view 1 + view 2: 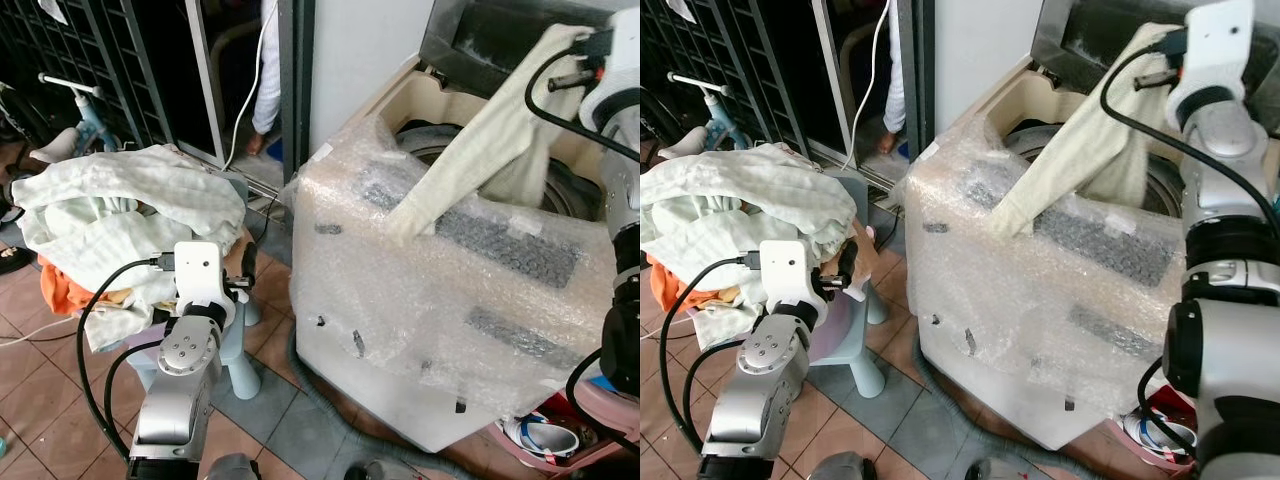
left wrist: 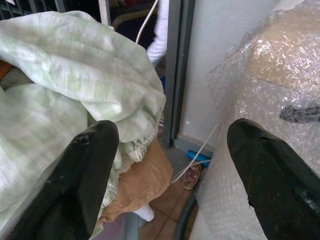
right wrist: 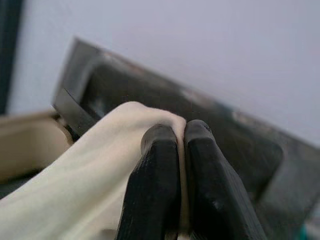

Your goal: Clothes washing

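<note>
A top-loading washing machine [image 1: 430,300] wrapped in bubble wrap stands at the right with its lid up. My right gripper [image 3: 181,145] is shut on a cream cloth [image 1: 490,150], held high above the drum. The cloth hangs down, one end draped over the machine's front rim. A pile of pale green and white laundry [image 1: 120,215] with an orange piece lies on a small stool [image 1: 235,370] at the left. My left gripper [image 2: 172,165] is open beside that pile, one finger [image 2: 80,180] against the green cloth, nothing between the fingers.
A dark doorway with a metal grille [image 1: 110,60] lies behind the pile, and a person's white trouser leg shows there. A grey drain hose [image 1: 320,415] runs on the tiled floor by the machine. A pink basin [image 1: 560,440] sits at the lower right.
</note>
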Controlling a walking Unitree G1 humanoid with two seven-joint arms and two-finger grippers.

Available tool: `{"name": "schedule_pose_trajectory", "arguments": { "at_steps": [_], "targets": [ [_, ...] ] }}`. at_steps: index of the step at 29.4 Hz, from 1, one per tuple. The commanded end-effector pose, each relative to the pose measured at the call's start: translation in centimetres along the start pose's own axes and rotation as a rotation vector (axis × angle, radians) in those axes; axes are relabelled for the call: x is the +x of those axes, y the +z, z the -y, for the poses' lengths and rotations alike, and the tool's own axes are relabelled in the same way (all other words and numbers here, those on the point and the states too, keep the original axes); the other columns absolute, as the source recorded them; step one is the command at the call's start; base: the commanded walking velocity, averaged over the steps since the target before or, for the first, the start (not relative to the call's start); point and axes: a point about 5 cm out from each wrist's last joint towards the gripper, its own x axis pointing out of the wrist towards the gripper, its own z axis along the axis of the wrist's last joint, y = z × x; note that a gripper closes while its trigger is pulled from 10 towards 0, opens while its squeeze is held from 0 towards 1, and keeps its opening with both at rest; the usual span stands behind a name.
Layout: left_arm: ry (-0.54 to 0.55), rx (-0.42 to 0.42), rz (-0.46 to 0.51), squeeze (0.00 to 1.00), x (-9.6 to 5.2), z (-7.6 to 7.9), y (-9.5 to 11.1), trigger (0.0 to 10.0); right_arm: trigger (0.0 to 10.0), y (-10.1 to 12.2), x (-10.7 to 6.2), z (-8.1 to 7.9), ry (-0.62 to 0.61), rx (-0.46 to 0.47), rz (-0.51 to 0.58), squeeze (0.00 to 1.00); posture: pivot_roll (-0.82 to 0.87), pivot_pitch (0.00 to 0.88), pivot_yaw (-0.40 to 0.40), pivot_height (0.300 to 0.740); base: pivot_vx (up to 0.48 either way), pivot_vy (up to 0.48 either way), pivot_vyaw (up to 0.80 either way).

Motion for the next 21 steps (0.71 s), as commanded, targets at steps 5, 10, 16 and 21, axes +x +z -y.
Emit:
{"name": "schedule_pose_trajectory", "arguments": {
  "at_steps": [5,10,16,21],
  "targets": [
    [-0.001,0.013,0.004,0.00,0.2,0.1,0.1,10.0,10.0,-0.3,0.0,-1.3,0.092,0.007,0.008,1.00,-0.04,0.000,-0.026,0.740,0.000,0.000,0.00],
    [-0.010,0.016,0.006,0.00,0.5,0.3,0.2,10.0,10.0,-0.1,-0.8,-3.4,0.282,-0.136,0.090,1.00,-0.05,0.000,-0.022,0.740,0.000,0.000,0.00],
    [-0.011,0.011,0.004,0.00,0.3,0.6,0.0,10.0,10.0,0.2,-1.8,-4.5,0.477,0.061,0.148,1.00,-0.05,0.000,-0.027,0.740,0.000,0.000,0.00],
    [-0.003,0.007,0.003,0.00,0.3,0.4,0.0,10.0,10.0,-1.5,-5.2,-6.5,0.835,0.073,0.143,1.00,-0.05,0.000,-0.028,0.740,0.000,0.000,0.00]
  ]
}}
